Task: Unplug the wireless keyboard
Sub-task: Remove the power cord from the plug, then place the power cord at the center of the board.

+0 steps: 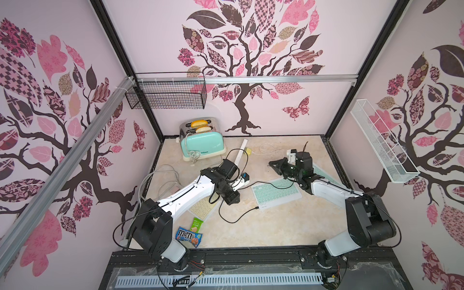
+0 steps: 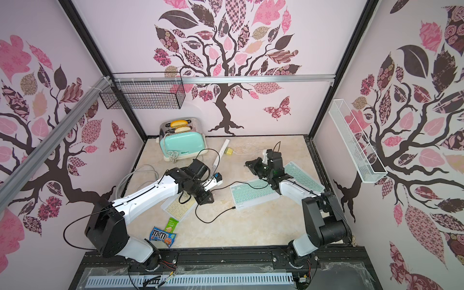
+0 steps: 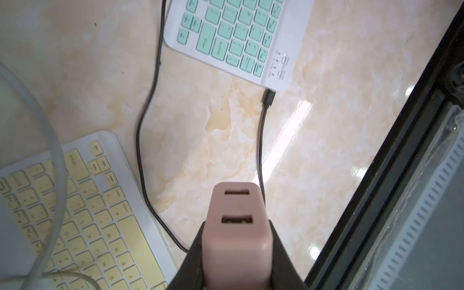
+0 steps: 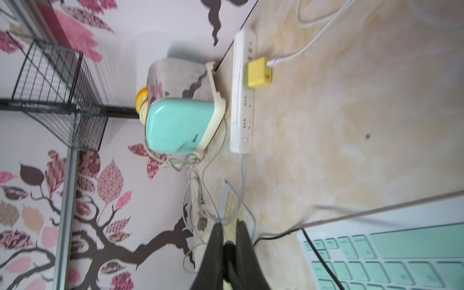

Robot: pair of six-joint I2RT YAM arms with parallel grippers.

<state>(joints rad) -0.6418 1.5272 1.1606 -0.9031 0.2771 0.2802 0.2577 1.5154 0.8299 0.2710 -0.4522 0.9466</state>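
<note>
Right of centre on the surface (image 1: 251, 233), the keyboard (image 1: 276, 194) is lying with the cable (image 3: 260, 145) seemingly sitting in its corner port, while left fingers (image 3: 194, 263) are clamping an empty-socketed adapter (image 3: 237, 226) and right fingers (image 4: 217, 251) are apparently pinching the cable's loose end.

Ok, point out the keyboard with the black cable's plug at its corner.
The mint keyboard mid-table: the black plug sits at its front corner. The yellow keyboard and the second mint keyboard, under the right arm, show none.
</note>
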